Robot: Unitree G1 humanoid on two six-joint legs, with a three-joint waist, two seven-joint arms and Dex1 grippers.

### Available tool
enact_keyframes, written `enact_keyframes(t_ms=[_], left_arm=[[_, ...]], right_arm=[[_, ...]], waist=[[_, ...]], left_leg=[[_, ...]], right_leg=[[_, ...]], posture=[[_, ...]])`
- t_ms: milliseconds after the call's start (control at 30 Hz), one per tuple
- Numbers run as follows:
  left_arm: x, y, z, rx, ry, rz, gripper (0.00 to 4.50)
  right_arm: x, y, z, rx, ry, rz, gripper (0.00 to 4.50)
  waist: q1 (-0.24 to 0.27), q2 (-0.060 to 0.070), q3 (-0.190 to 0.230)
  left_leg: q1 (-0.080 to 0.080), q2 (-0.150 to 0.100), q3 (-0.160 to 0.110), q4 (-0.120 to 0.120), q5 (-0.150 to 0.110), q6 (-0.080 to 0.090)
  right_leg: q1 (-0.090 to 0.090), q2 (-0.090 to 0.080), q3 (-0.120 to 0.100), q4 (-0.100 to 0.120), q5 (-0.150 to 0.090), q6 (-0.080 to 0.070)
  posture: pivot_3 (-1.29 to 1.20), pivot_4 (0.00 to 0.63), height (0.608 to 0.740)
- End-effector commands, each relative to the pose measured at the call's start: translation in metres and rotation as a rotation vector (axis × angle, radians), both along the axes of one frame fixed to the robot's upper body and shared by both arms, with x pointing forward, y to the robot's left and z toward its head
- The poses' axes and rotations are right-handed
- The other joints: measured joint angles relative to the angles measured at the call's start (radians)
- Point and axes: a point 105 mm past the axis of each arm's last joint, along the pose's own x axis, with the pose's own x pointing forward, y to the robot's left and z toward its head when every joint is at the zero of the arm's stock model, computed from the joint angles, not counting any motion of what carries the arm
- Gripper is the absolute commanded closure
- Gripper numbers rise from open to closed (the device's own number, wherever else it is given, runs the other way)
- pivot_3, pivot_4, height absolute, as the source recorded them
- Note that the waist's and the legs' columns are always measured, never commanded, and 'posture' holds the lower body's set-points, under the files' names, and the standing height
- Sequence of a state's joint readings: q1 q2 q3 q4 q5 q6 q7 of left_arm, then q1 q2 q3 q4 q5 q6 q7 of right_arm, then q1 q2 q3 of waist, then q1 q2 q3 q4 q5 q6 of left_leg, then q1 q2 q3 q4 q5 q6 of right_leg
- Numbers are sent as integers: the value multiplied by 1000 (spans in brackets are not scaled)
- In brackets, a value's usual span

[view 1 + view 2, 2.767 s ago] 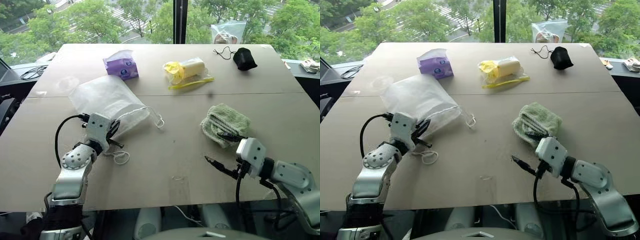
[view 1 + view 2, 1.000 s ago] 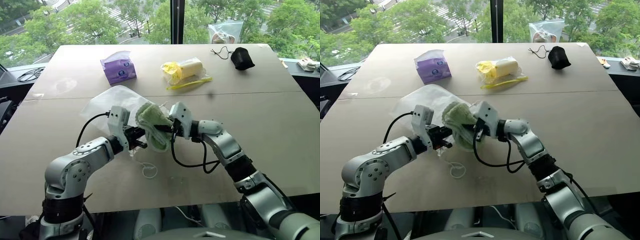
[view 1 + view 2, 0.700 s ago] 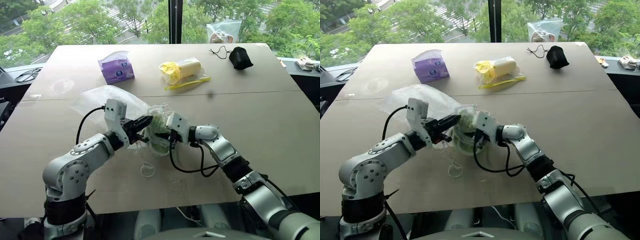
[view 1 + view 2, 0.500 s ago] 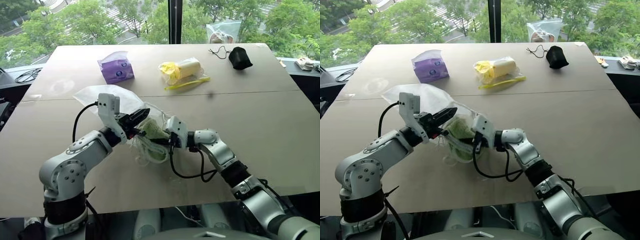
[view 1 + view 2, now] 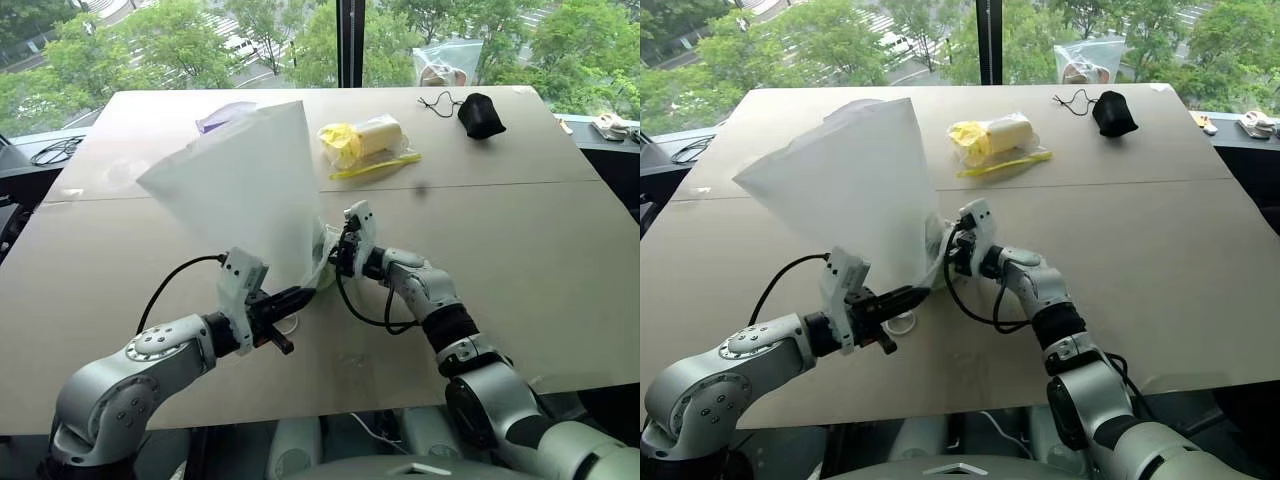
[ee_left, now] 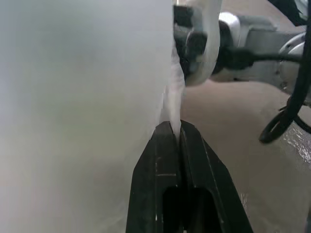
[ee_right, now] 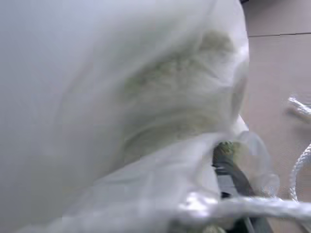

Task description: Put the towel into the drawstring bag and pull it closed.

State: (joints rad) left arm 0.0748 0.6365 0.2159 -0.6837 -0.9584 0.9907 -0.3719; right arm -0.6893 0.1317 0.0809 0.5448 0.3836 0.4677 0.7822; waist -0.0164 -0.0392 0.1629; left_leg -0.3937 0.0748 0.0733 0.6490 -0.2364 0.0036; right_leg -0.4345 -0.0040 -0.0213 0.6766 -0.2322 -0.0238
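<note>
The drawstring bag point(image 5: 240, 190) stands lifted off the table as a wide white cone, its gathered mouth low at the near side. My left gripper point(image 5: 297, 296) is shut on the edge of that mouth; the left wrist view shows white fabric pinched between its fingertips point(image 6: 171, 127). From the right, my right gripper point(image 5: 335, 255) reaches level into the mouth, with bag fabric draped over it. The pale green towel point(image 7: 194, 92) shows through the thin fabric inside the bag, and a bit of green sits at one finger point(image 7: 228, 165). A white cord loop point(image 5: 902, 322) lies on the table below.
Behind the bag a purple tissue pack point(image 5: 215, 118) is partly hidden. A yellow item in clear wrap point(image 5: 368, 138) lies at the far middle, a small black corded pouch point(image 5: 483, 115) at the far right, and a clear bag point(image 5: 445, 65) at the table's far edge.
The bag has swung up from a crumpled heap into a tall cone. My left gripper has drawn back toward the near edge with the bag's mouth. My right wrist has rolled, and the towel now sits inside.
</note>
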Motion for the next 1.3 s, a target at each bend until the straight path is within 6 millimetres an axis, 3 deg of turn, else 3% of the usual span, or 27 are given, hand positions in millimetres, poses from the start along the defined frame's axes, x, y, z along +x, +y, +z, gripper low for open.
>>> enact_keyframes(t_ms=[33, 100, 233, 333, 433, 600, 800, 933, 1067, 1200, 1300], left_arm=[[7, 0, 20, -105, -51, 27, 4500], [11, 2, 25, -138, -56, 46, 4500], [29, 8, 63, -358, -99, 92, 4500], [38, 15, 85, -449, -118, 120, 4500], [39, 14, 91, -486, -89, 113, 4500], [21, -3, 63, -435, 26, 59, 4500], [4, -19, 37, -385, 115, 5, 4500], [3, -12, 29, -390, 141, 40, 4500], [7, 7, 31, -405, 136, 109, 4500], [18, 24, 36, -443, 114, 179, 4500], [23, 27, 36, -440, 105, 192, 4500]], right_arm=[[-17, 1, 49, 221, 13, 88, 4463], [-22, -3, 55, 238, 26, 101, 4463], [-29, -6, 58, 206, 42, 117, 4463], [-32, -8, 41, 49, 29, 112, 4463], [-31, -11, 18, -120, -9, 87, 4463], [-14, -12, 25, 1, 81, -18, 4463], [-18, 13, 26, 76, 168, 7, 4463], [-20, 25, 35, 179, 327, 30, 4463], [-24, 19, 42, 200, 277, 53, 4463], [-29, 12, 24, -49, 58, 20, 2593], [-33, 6, 28, -83, -35, 37, 2593]], waist=[[3, 0, 0], [4, 0, 0], [2, 0, 0], [2, -1, 0], [-1, -1, 0], [-1, -1, 0], [4, -1, 0], [3, -1, 0], [3, -1, 0], [-2, 0, 1], [3, 0, 1]], left_leg=[[-3, 0, 0, 0, 0, 0], [-6, 0, -1, 0, 0, 0], [-6, 0, -1, 0, 0, 0], [-6, -1, -2, 0, 0, 0], [-6, -1, -1, 0, 0, 0], [-7, -1, -1, 0, 0, 0], [-6, -1, -1, 0, 0, 0], [-6, -1, -1, 0, 0, 0], [-6, -1, -1, 0, 0, 0], [-6, -1, -1, 0, 0, 0], [-7, -1, -2, -1, 0, 0]], right_leg=[[-3, 0, 0, 0, 1, -1], [-5, 0, -1, 0, 1, -2], [-4, 1, -2, 0, 0, 1], [-5, 1, -2, 0, 0, 1], [-4, 1, -2, 0, 0, 1], [-5, 2, -1, -1, 0, 1], [-5, 2, -1, -1, 0, 1], [-5, 1, -1, -1, 0, 1], [-5, 1, -2, -1, 0, 1], [-5, 2, -2, -1, 0, 1], [-5, 2, -3, -3, -1, 1]], posture=[[0, 150, 740], [0, 150, 740], [0, 150, 740], [0, 150, 740], [0, 150, 740], [0, 150, 740], [0, 150, 740], [0, 150, 740], [0, 150, 740], [0, 150, 740], [0, 150, 740]])
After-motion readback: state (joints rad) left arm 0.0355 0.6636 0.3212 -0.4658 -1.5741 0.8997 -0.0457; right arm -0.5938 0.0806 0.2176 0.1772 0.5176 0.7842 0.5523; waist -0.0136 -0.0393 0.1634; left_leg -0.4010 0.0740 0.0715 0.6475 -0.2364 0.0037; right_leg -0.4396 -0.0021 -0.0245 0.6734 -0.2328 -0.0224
